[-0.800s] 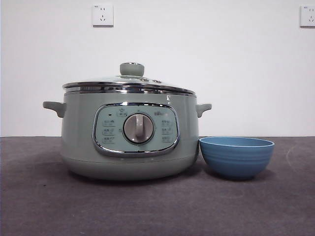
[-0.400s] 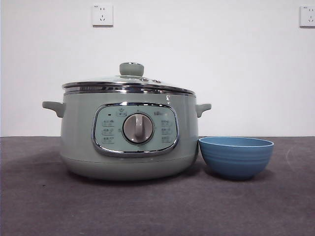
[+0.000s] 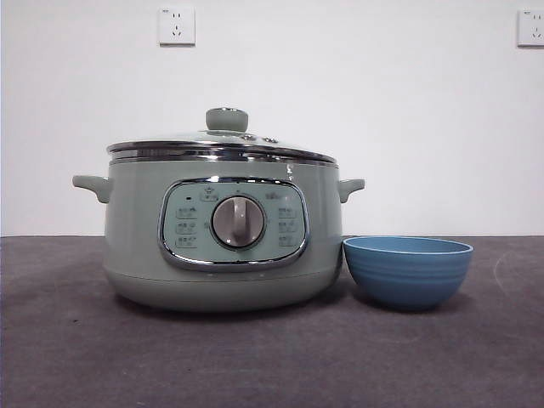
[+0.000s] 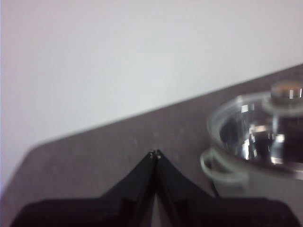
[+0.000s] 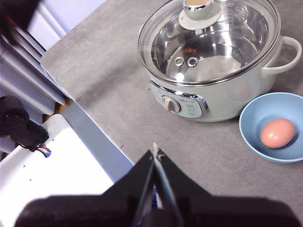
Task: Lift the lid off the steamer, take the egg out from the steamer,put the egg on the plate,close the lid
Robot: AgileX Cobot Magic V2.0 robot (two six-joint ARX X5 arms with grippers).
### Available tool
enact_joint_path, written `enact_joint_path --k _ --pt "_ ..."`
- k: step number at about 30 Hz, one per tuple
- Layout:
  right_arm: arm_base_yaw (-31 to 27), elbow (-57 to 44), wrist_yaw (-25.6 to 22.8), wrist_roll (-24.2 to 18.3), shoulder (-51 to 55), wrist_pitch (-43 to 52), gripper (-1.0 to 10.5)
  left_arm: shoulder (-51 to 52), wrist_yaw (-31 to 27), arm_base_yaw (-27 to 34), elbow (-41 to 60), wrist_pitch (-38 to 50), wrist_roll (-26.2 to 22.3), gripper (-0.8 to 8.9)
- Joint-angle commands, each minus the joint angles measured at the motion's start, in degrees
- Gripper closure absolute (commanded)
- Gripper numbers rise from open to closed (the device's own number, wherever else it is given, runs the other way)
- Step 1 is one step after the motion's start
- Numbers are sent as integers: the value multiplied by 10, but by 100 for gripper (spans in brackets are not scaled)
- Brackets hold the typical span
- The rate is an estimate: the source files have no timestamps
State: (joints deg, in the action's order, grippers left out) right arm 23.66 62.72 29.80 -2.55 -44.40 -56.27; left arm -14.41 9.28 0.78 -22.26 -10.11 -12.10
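Egg (image 5: pixel 277 133): one, pinkish-brown, lying inside the plate (image 3: pixel 408 270), a small blue ridged bowl; seen only from the right wrist camera, as the bowl's wall hides it in the front view.

Plate: on the dark grey table (image 3: pixel 255 357), at 3 o'clock of the steamer (image 3: pixel 223 229) in the front view, just beside its base; whether the two touch cannot be told.

Steamer: large, round, pale sage-green, upright on the table, left of centre. Two small side handles at 9 and 3 o'clock. Chrome-framed control panel (image 3: pixel 235 223) faces the front camera, central dial upright.

Lid (image 3: pixel 223 146): glass, chrome rim, seated level on the steamer's rim. Pale green knob (image 3: pixel 227 119) at its centre. Through the glass the right wrist camera shows a shiny metal interior.

Left gripper (image 4: pixel 155 153): jaws pressed together, tips meeting, holding nothing; above the table, with the steamer's handle and lid close by at the side. Picture blurred.

Right gripper (image 5: pixel 155 150): jaws together, nothing between them; high above the table's near edge, well apart from steamer and plate.

Wall (image 3: pixel 382 102): white, two sockets (image 3: pixel 177 25) at 12 o'clock of the scene.
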Motion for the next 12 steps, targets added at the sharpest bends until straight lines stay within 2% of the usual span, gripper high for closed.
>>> enact_joint_path --k 1,12 --pt "1 -3 -2 1 0 1 946 35 -2 9 75 24 32 817" --pt "1 -3 -1 1 0 1 946 109 -3 36 203 22 61 817"
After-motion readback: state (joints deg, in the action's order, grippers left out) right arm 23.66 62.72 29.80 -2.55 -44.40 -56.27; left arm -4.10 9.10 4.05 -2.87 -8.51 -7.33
